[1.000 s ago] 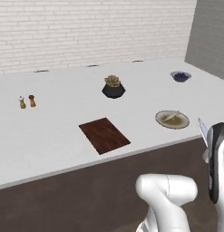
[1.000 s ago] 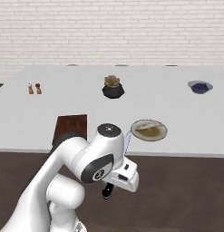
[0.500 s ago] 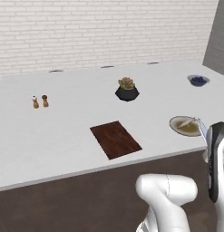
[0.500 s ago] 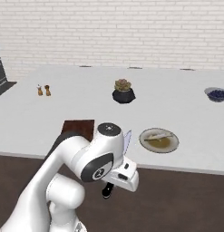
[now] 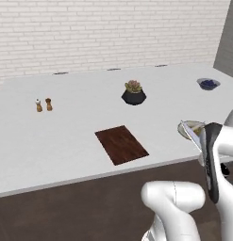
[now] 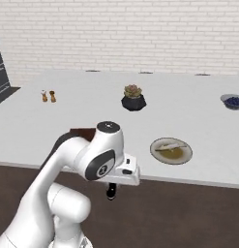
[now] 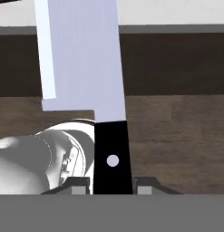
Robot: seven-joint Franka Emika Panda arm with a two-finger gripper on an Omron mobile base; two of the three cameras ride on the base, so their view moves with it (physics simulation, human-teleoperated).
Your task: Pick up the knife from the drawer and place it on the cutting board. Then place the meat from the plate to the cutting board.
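I am driving the rig in a rendered kitchen. A long white counter (image 5: 66, 141) runs under a white brick wall (image 5: 104, 33), above dark brown cabinet fronts (image 6: 188, 208). On it sit a cutting board (image 5: 121, 144), a plate (image 6: 171, 150), salt and pepper shakers (image 5: 43, 104) and a potted plant (image 5: 134, 92).

No lettering, label, brand mark or number can be read on anything here, neither on the knife (image 7: 86, 72) nor on the cutting board (image 5: 121, 144) beside the plate (image 6: 171, 150).
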